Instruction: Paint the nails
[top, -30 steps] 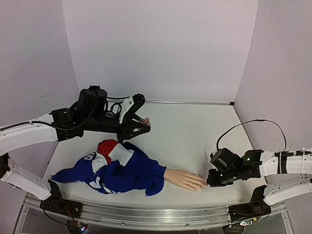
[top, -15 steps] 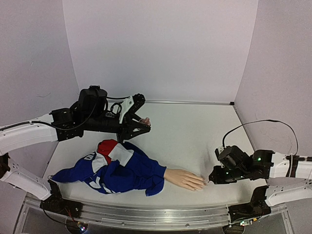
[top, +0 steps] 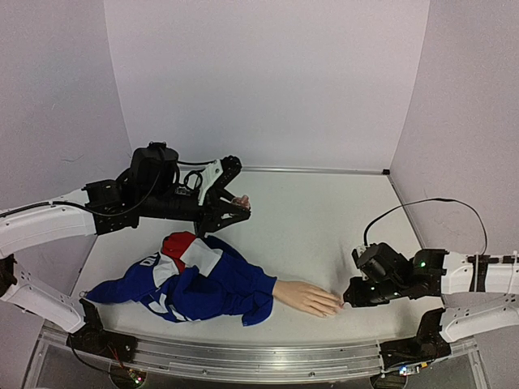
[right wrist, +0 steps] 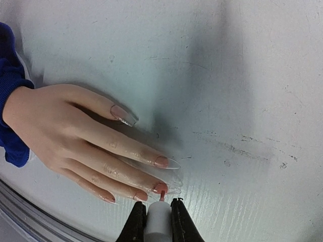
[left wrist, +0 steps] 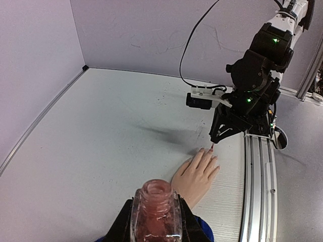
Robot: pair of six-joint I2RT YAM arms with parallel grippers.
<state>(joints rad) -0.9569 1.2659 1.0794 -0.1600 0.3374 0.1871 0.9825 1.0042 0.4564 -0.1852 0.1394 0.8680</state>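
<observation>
Right gripper (right wrist: 158,226) is closed tightly on a white brush handle (right wrist: 159,218); its red tip touches one of the nails (right wrist: 160,188) of the mannequin hand (right wrist: 65,126); the hand lies palm down near the table's (right wrist: 242,75) front edge, blue sleeve (top: 212,285) beside it; left gripper (top: 237,203), well apart, clasps an open pinkish polish bottle (left wrist: 155,206).

Pale lilac walls (top: 268,81), white tabletop (top: 324,211)

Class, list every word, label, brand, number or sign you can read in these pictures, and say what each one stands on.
Nothing here can be read.
The white print on the blue sleeve: too small and crumpled to read.
No label shows on the polish bottle or the brush handle.
</observation>
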